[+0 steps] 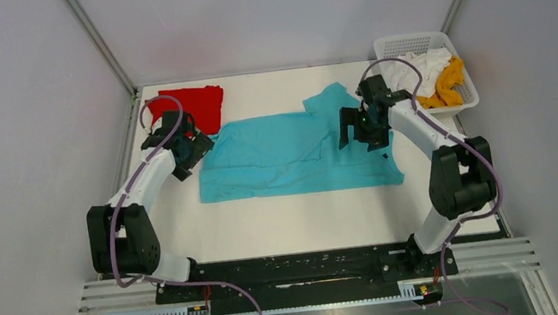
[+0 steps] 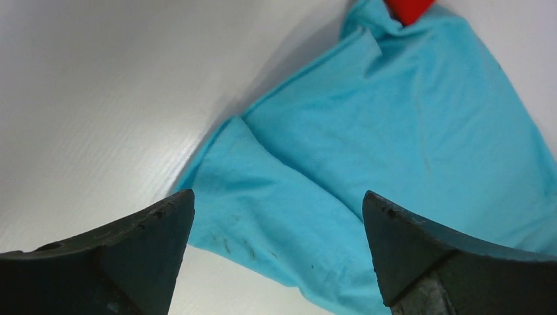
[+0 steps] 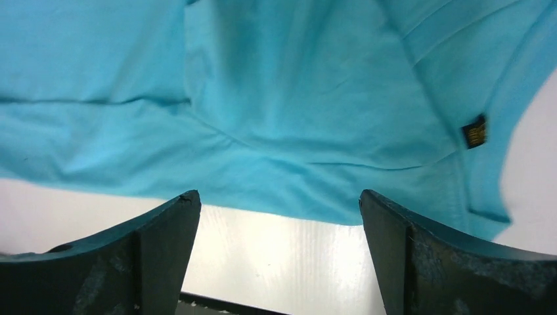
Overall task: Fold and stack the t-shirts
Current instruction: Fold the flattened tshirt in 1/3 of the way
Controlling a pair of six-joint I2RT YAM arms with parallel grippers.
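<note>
From above, a turquoise t-shirt lies spread in the middle of the counter, its long axis running left to right. One sleeve points to the far side near its right end. A folded red t-shirt sits at the far left, just beside the turquoise one's far-left corner. A white basket at the far right holds a white t-shirt and a yellow t-shirt. The left pincer hangs at the shirt's left edge and the right pincer over its right part, so each arm is nearest its own end.

In the left wrist view the left pincer is spread wide and grips nothing. The turquoise t-shirt lies ahead of it and toward its right finger, a folded-over flap of the edge between the fingers and bare counter to the left. A scrap of the red t-shirt shows at the top.

In the right wrist view the right pincer is likewise spread and empty. The turquoise t-shirt fills the picture ahead of it, its near hem crossing just beyond the fingertips, with counter between them. A small dark label sits on the fabric to the right.

A fold would probably start with each pincer taking the edge at its own end.
</note>
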